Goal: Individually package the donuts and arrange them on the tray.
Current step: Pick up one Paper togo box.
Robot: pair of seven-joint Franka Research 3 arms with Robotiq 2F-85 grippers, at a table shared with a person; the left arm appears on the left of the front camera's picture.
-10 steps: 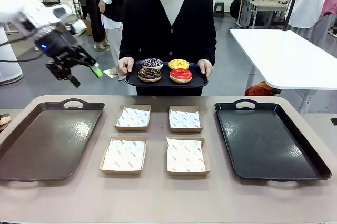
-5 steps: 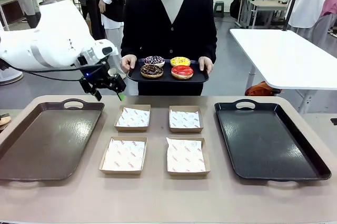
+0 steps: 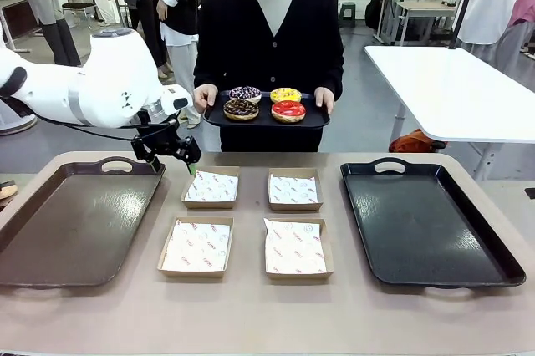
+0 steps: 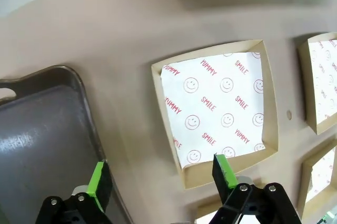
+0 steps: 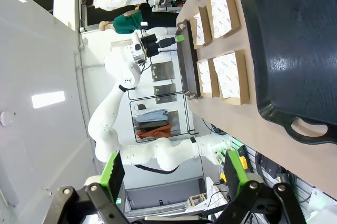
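Observation:
A person at the far side holds a small black tray (image 3: 316,119) with the donuts: red-glazed (image 3: 288,110), yellow-iced (image 3: 285,94), dark chocolate (image 3: 241,109) and purple-and-white topped (image 3: 245,93). My left gripper (image 3: 185,158) hangs open just above the table's far edge, between the brown tray (image 3: 75,218) and the far left box (image 3: 211,187). In the left wrist view the gripper (image 4: 162,177) is empty, with that paper-lined box (image 4: 218,111) just beyond its fingers. My right gripper (image 5: 174,171) is open and empty, off to the side of the black tray (image 5: 295,40).
Three more paper-lined cardboard boxes (image 3: 294,189) (image 3: 196,246) (image 3: 295,247) lie mid-table. The large black tray (image 3: 426,222) lies on the right, and the brown tray (image 4: 42,140) is on the left. A white table (image 3: 456,89) and other people stand behind.
My left arm swung in from the upper left, rightward and down to the far left box. The person lifted the donut tray slightly.

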